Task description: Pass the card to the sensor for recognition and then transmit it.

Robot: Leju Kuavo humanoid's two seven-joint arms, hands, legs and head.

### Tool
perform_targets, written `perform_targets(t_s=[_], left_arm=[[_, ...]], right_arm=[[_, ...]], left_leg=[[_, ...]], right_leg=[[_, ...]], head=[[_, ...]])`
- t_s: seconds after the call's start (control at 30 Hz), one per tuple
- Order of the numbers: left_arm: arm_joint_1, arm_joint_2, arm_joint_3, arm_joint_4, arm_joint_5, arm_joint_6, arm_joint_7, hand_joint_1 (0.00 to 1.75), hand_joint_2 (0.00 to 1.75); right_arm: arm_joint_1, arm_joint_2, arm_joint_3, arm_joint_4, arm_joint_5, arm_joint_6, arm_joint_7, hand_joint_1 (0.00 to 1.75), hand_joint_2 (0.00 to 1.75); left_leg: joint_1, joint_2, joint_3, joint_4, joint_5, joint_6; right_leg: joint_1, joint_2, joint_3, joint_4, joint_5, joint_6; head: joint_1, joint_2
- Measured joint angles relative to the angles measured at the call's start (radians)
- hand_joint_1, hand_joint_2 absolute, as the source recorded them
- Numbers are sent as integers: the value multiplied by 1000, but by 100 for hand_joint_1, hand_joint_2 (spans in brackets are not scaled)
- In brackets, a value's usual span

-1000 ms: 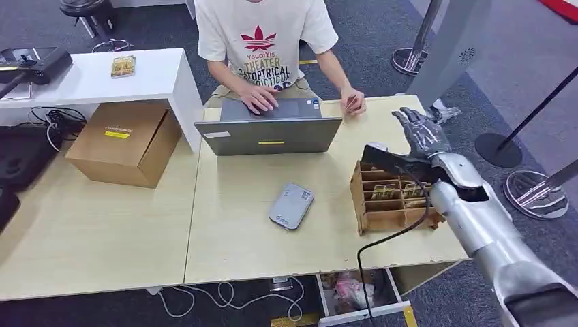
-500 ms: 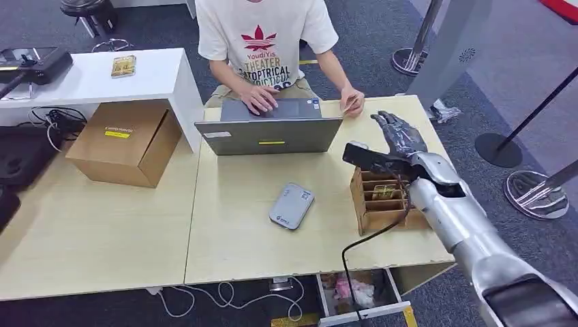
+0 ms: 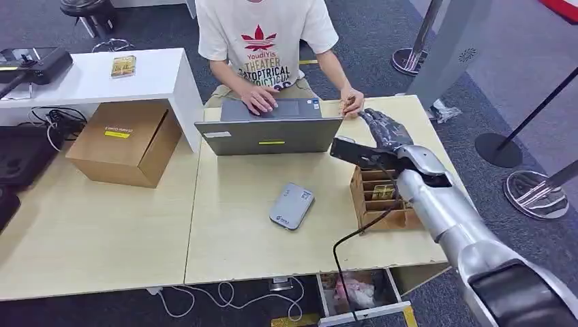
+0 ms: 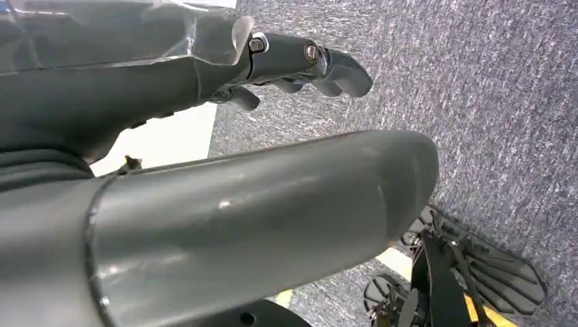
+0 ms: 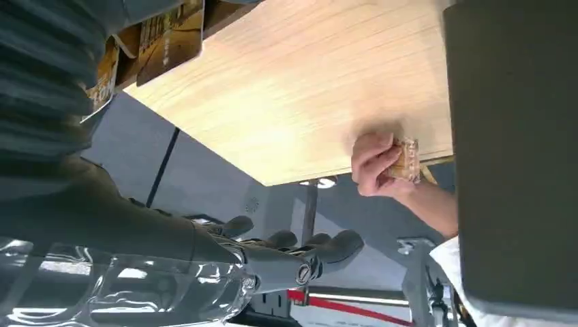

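Right hand [image 3: 386,127] is out over the far right of the desk [image 3: 238,225], fingers spread, nothing in it, reaching toward the person's hand [image 3: 352,102], which pinches the card [image 5: 407,159] at the desk's far edge. So this looks like the pick-up step: the card isn't with the robot yet. Just near of the hand sits the wooden card rack [image 3: 380,197]; to its left lies the grey sensor [image 3: 291,205], in front of the laptop [image 3: 269,134]. Next it needs fingers closing on that card, then a swing left to the sensor. Left hand [image 4: 300,65] hangs over carpet, fingers loosely apart, holding nothing.
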Motion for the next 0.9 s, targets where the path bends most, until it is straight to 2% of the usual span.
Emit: perform_targets(t_s=[0.33,0.9], left_arm=[[2,1,0,-4,-8,-8,-5,0,0],[2,1,0,-16,-15,-15,0,0,0]], right_arm=[[-20,0,28,38,13,5,11,0,175],[-7,-55,37,25,0,13,21,0,175]], left_leg=[[0,0,0,0,0,0],[0,1,0,0,0,0]], right_leg=[[0,0,0,0,0,0],[0,0,-1,0,0,0]], head=[[0,0],[0,0]])
